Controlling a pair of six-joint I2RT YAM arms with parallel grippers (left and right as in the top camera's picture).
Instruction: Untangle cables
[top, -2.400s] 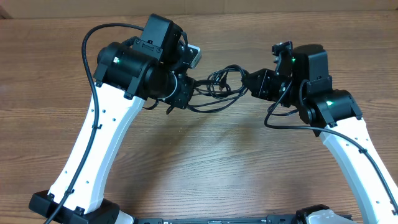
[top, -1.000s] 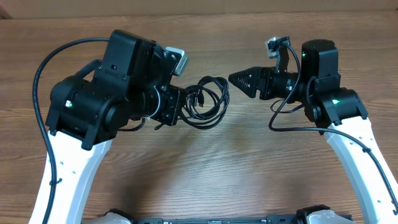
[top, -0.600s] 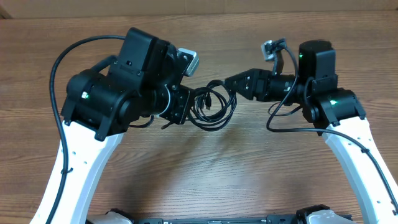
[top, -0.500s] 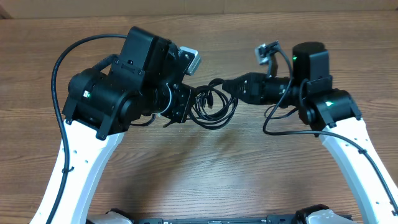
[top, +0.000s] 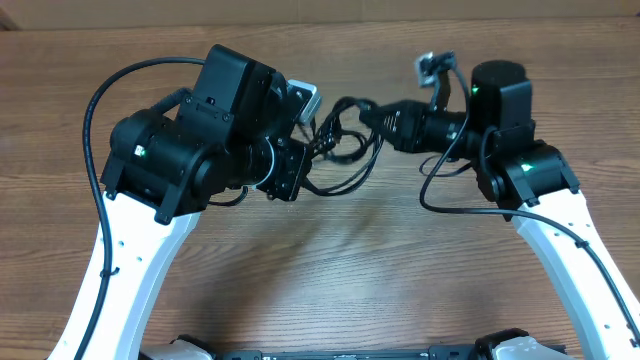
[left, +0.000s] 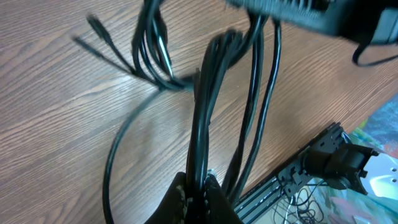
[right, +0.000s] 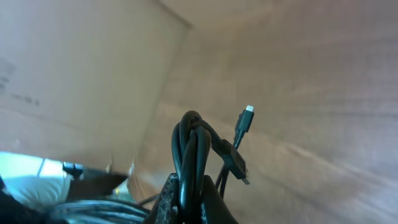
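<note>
The cables (top: 343, 150) are thin black cords in a loose tangle, hanging stretched between my two grippers above the wooden table. My left gripper (top: 301, 158) is shut on several strands at the tangle's left side. In the left wrist view those cables (left: 208, 99) run straight up from my left gripper (left: 198, 194). My right gripper (top: 368, 113) is shut on a loop at the tangle's upper right. The right wrist view shows that cable loop (right: 191, 140) pinched in my right gripper (right: 191, 198). A small plug tip (right: 248, 114) sticks up beside it.
The wooden table (top: 330, 260) spreads under both arms. A cardboard wall (right: 74, 68) stands along its far edge. Thick black arm wires (top: 100, 90) loop off the left arm, and another arm wire (top: 450, 195) hangs by the right arm. A black base rail (top: 350, 352) lines the front edge.
My right gripper moved left into the tangle, shut on a loop and pulled it up and toward the back. The tangle has stretched out; the left gripper kept its hold.
</note>
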